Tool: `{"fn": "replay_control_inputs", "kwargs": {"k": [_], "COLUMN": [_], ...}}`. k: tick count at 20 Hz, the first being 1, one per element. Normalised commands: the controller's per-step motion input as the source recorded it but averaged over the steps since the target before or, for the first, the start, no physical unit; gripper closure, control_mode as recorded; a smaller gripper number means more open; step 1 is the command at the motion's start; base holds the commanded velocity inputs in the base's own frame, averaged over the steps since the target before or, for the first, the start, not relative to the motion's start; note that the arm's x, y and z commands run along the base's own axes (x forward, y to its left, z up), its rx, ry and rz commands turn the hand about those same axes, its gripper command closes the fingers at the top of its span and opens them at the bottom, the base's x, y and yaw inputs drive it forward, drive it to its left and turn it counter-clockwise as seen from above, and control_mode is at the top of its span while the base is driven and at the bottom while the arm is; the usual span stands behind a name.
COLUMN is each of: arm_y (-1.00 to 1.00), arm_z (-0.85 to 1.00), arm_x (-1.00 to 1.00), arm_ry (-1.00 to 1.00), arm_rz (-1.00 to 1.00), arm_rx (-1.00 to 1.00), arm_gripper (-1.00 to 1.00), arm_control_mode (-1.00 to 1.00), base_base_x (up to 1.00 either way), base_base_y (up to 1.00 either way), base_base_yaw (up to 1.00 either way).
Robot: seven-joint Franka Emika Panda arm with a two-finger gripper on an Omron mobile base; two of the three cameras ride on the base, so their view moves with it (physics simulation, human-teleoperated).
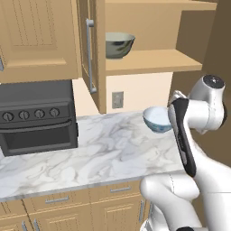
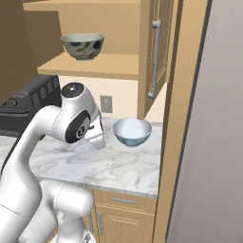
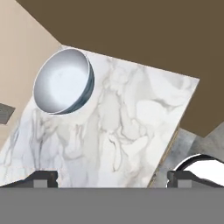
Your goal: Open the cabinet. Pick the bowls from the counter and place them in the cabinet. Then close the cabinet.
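The gripper hung empty over the counter, fingers spread wide. The white bowl sat upright at ten o'clock in the hand view, mouth up, round, no long axis. Coming down off-centre could have tipped it. The olive bowl was already shelved in the open cabinet.

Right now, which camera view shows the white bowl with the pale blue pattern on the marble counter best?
The hand view: the white bowl with the pale blue pattern sits large and unobstructed there, its inside and outer wall both visible. The right base view also shows it whole, but smaller. In the left base view the robot's arm covers its right side.
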Motion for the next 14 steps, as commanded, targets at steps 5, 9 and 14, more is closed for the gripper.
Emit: {"fn": "replay_control_inputs", "kwargs": {"k": [5,9,14], "arm_y": [-0.03,-0.29,-0.31], "arm_z": [-0.43,-0.39,-0.35], "arm_x": [0.18,0.48,0.75], "arm_ry": [0.14,0.13,0.13], "arm_rz": [0.0,0.0,0.0], "arm_rx": [0.0,0.0,0.0], "arm_gripper": [-1.0,-1.0,-1.0], "arm_control_mode": [-1.0,-1.0,-1.0], "base_base_x": [0.0,0.0,0.0], "base_base_y": [0.0,0.0,0.0], "base_base_yaw": [0.0,0.0,0.0]}}
